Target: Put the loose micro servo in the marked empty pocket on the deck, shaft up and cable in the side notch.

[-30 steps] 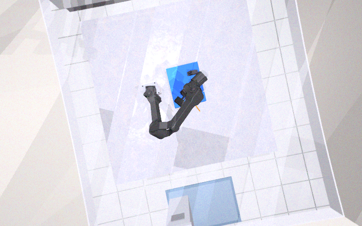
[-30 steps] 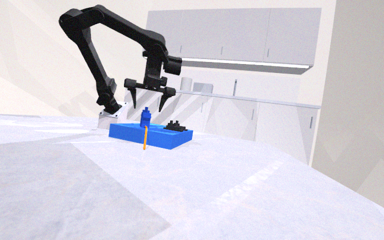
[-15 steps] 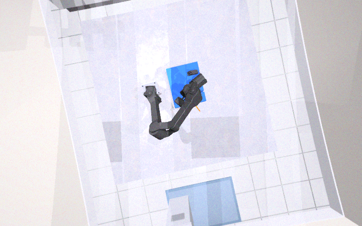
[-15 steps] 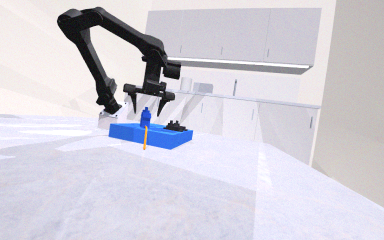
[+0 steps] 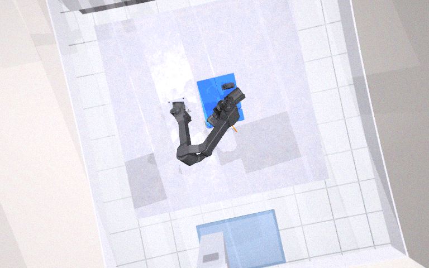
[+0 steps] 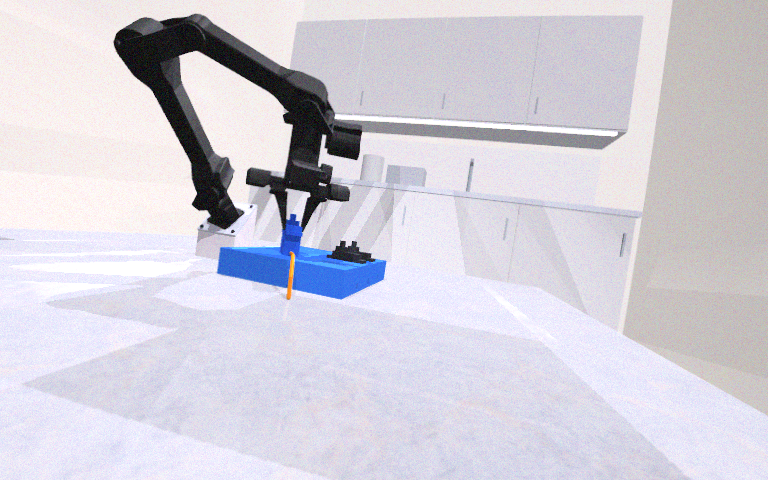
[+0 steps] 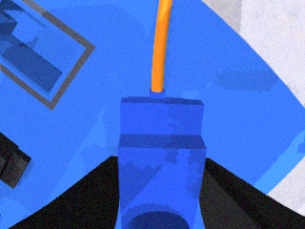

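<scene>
The loose blue micro servo (image 6: 291, 243) (image 7: 162, 176) stands upright on the blue deck (image 5: 204, 91) (image 6: 271, 274) (image 7: 248, 129), its shaft end up. Its orange cable (image 5: 234, 128) (image 6: 290, 277) (image 7: 161, 48) runs out over the deck's edge. My gripper (image 6: 294, 226) (image 7: 159, 167) points down and is shut on the servo, one black finger against each side. The grey outline (image 7: 73, 77) around the empty pocket shows at the upper left of the wrist view, apart from the servo. In the top view the arm hides the servo. The servo's underside is hidden.
Black servos (image 5: 227, 85) (image 6: 350, 254) (image 7: 15, 167) are seated on the deck, left of my gripper in the wrist view. The arm's white base (image 6: 226, 240) stands behind the deck. Cabinets (image 6: 481, 226) line the background.
</scene>
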